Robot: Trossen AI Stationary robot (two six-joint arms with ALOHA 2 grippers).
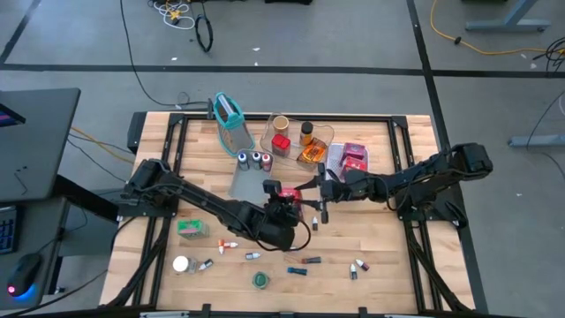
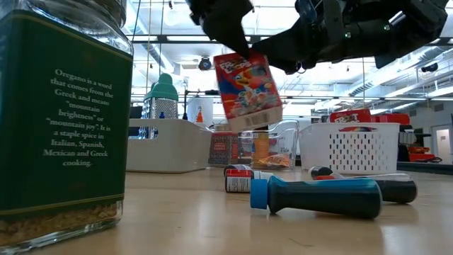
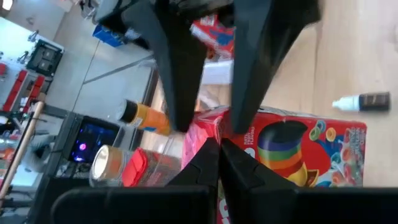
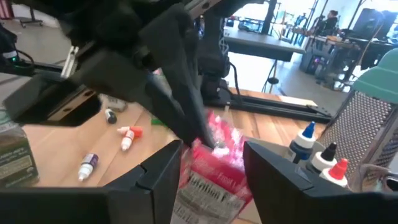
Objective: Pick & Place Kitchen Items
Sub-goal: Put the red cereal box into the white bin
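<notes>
Grey floor with loose cables surrounds a wooden worktop (image 1: 371, 283) on which small items are scattered. A red cereal box (image 2: 247, 91) is held clear of the wood by the left end effector (image 1: 284, 196), whose fingers are pinched tight on the box's upper edge, so the box hangs tilted in the low view. The right end effector (image 1: 323, 205) is set around the same box, its fingers standing part-way open on either side; whether they press the box cannot be told. This reads as a hand-over between arms, probably so the box can be carried toward the containers at the back. Among those, a clear tray (image 1: 298, 141) holds a red-capped jar (image 1: 281, 145) and an amber jar (image 1: 305, 133). A white basket (image 2: 352, 147) holds red packets (image 2: 352, 116). Small vials (image 1: 228, 245) lie loose near the front.
</notes>
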